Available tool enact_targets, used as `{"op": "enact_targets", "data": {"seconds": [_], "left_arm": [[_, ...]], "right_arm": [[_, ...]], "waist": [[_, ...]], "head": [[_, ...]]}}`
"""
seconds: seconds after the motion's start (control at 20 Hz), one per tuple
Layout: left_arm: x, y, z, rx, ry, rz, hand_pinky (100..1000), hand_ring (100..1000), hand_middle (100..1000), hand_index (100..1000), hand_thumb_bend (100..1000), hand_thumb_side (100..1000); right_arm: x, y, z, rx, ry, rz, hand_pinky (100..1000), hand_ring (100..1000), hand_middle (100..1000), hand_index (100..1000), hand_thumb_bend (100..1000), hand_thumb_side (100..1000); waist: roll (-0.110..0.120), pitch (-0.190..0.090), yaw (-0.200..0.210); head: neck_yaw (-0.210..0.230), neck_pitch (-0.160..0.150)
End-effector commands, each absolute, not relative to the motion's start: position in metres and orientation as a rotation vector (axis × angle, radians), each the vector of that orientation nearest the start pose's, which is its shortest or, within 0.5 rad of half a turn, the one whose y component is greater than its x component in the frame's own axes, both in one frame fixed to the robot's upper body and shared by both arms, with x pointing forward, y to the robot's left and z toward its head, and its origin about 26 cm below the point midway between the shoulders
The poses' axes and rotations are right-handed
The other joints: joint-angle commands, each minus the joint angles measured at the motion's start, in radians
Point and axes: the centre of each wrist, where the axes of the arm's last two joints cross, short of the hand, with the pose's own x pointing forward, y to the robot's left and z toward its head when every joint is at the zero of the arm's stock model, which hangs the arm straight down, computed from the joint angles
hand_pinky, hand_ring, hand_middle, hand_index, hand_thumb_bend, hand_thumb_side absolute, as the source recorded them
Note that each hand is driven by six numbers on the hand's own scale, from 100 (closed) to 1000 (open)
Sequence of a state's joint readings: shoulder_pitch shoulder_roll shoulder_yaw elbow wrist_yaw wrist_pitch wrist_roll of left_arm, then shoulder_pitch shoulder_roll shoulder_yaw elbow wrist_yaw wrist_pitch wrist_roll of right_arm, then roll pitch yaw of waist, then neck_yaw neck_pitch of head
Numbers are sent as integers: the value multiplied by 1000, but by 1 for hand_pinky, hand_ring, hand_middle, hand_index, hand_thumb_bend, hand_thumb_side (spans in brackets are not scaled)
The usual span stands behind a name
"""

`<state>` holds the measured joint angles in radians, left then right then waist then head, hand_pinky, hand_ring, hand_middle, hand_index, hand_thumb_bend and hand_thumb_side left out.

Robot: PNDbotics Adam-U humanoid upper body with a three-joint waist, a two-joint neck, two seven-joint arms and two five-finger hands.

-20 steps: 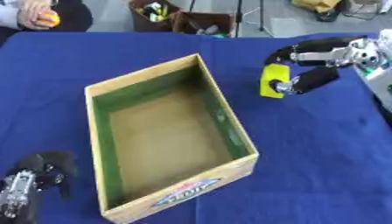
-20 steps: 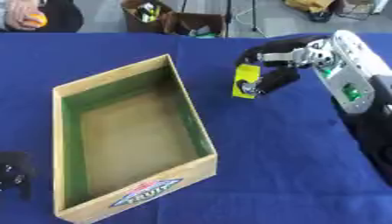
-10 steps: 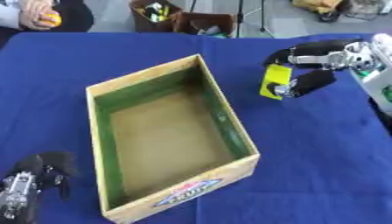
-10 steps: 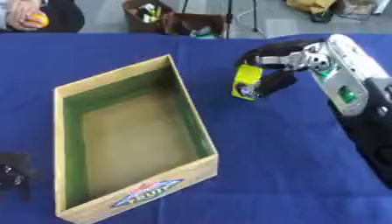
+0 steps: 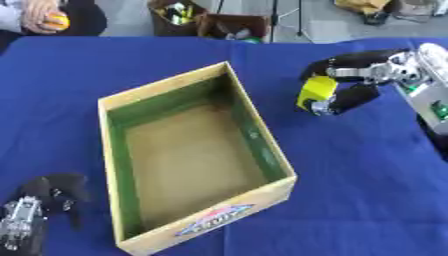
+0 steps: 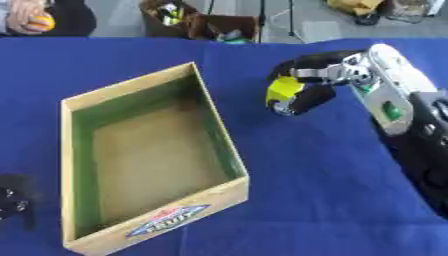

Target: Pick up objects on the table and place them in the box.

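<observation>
I see my right hand (image 5: 350, 85) with its fingers (image 5: 337, 62) and thumb curled round a small yellow object (image 5: 315, 90), holding it above the blue surface (image 5: 367, 165) just to the right of the box (image 5: 254, 135), near its far corner. The wooden box with its green inner walls has nothing in it. My left hand (image 5: 39, 210) hovers at the lower left corner, and I cannot tell whether its fingers are released or clenched.

Your right hand (image 5: 350, 82) reaches in from the right, fingers (image 5: 337, 62) and thumb curled in a pinch. Your left hand (image 5: 39, 210) hovers at the lower left corner.
</observation>
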<state>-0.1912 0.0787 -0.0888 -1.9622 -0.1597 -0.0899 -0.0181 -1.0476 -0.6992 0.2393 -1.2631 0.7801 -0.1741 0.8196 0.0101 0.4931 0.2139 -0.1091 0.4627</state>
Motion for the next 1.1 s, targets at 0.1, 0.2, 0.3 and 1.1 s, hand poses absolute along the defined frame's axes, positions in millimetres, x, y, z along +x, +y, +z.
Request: {"op": "enact_targets", "data": {"seconds": [0.1, 0.2, 0.3, 1.1], "left_arm": [[290, 208, 146, 60, -2243, -321, 252, 502, 460, 644, 100, 1000], [290, 208, 146, 59, -2242, -320, 252, 503, 460, 644, 100, 1000], [290, 208, 146, 58, -2242, -320, 253, 503, 460, 644, 100, 1000], [290, 208, 145, 58, -2238, -327, 258, 507, 464, 645, 100, 1000]], "right_arm": [[430, -287, 350, -1035, -1233, 1797, 843, 819, 951, 1000, 111, 722], [430, -287, 350, -1038, -1244, 1789, 816, 784, 951, 1000, 100, 688], [431, -287, 349, -1041, -1257, 1781, 802, 761, 945, 1000, 100, 652], [430, -283, 350, -1061, -1412, 1647, 596, 541, 786, 1000, 100, 231]], "waist": [[0, -21, 0], [0, -21, -1], [1, -21, -1], [2, -25, -8]], "head": [[-3, -15], [-3, -15], [-4, -15], [-6, -16]]}}
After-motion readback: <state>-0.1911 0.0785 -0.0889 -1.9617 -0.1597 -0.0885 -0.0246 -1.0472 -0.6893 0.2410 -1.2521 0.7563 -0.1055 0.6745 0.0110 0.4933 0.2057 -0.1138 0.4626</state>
